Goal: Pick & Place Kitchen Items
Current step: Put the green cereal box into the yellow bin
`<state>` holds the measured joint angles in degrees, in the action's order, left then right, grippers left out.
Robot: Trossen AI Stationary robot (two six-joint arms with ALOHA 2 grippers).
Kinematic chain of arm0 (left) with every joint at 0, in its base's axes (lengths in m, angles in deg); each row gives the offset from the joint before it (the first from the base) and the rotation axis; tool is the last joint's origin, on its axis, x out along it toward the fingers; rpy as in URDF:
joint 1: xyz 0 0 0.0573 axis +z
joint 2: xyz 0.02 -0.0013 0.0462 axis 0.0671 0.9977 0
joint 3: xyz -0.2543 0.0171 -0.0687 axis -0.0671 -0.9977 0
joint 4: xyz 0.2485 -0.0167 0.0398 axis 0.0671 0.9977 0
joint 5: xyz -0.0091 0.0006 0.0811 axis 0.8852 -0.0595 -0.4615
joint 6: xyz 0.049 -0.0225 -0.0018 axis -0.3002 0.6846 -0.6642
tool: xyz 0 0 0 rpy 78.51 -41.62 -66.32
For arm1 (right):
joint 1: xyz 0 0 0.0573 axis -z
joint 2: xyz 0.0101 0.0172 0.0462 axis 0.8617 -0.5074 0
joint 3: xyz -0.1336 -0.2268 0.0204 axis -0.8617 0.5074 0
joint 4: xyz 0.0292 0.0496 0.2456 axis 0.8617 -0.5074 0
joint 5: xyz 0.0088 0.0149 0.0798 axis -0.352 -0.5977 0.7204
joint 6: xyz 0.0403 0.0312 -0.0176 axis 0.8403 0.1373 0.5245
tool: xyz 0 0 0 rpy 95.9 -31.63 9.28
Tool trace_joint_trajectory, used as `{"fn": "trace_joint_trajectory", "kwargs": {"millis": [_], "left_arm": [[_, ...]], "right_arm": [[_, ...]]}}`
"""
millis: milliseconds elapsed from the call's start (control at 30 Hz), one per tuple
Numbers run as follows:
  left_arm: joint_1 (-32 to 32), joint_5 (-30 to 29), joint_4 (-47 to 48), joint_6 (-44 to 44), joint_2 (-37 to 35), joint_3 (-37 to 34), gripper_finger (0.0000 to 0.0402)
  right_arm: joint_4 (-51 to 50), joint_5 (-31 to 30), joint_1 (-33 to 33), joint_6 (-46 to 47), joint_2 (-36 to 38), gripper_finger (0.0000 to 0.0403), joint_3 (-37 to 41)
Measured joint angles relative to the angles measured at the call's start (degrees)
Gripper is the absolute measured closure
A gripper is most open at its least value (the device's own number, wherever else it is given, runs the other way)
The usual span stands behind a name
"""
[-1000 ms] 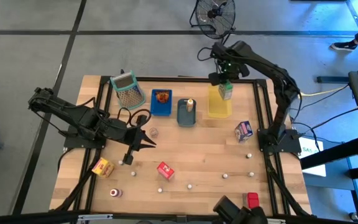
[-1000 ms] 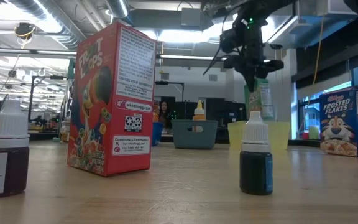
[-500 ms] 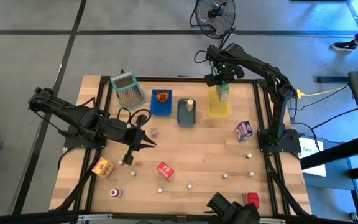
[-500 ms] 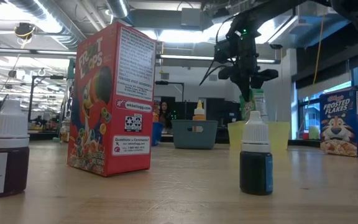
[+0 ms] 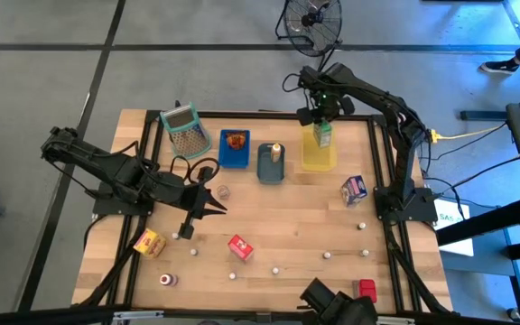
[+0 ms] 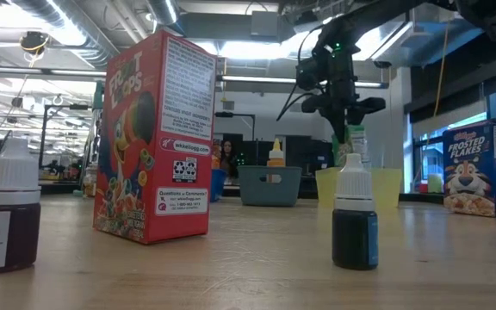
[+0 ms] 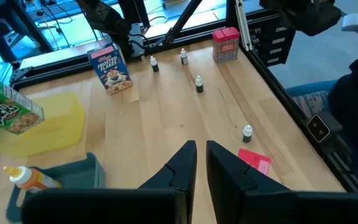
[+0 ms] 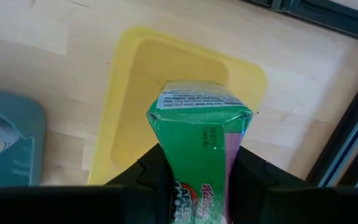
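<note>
Hanging over the far right of the table, the right gripper [image 5: 322,124] is clamped on a green carton [image 8: 199,134], its fingers pressed to both sides, and holds it directly above the yellow tray [image 5: 318,155]. In the low view the carton's bottom sits behind the tray's rim, so whether it touches the tray floor cannot be told.

Beside the yellow tray stands the grey tray [image 5: 270,167] with an orange-capped bottle [image 5: 276,151] inside, then the blue tray [image 5: 235,150] and the mesh basket [image 5: 185,131] at the far left of the row. The table's black frame rail runs just behind and to the right of the yellow tray, leaving little room on that side.

The Frosted Flakes carton [image 5: 355,190] stands near the right edge, apart from the trays. Mid-table, the left gripper [image 5: 186,233] hangs high with its fingers together, holding nothing. Near it sit the red Froot Loops carton [image 5: 239,246], a yellow-orange carton [image 5: 149,243], and small white-capped bottles [image 5: 276,269] scattered along the near side. The centre of the table is bare wood.
</note>
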<state>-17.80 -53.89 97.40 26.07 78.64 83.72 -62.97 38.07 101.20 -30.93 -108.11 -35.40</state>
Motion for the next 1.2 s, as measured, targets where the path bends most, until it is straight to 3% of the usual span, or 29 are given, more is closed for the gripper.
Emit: {"fn": "trace_joint_trajectory", "kwargs": {"millis": [633,1200], "left_arm": [[0.00,0.00,0.00,0.39,0.00,0.00,0.0370],[0.00,0.00,0.00,-0.17,0.00,0.00,0.0370]], "right_arm": [[6.67,3.02,3.30,4.10,0.02,0.0284,6.73],[8.19,-1.92,3.37,3.89,0.02,0.0284,7.46]]}}
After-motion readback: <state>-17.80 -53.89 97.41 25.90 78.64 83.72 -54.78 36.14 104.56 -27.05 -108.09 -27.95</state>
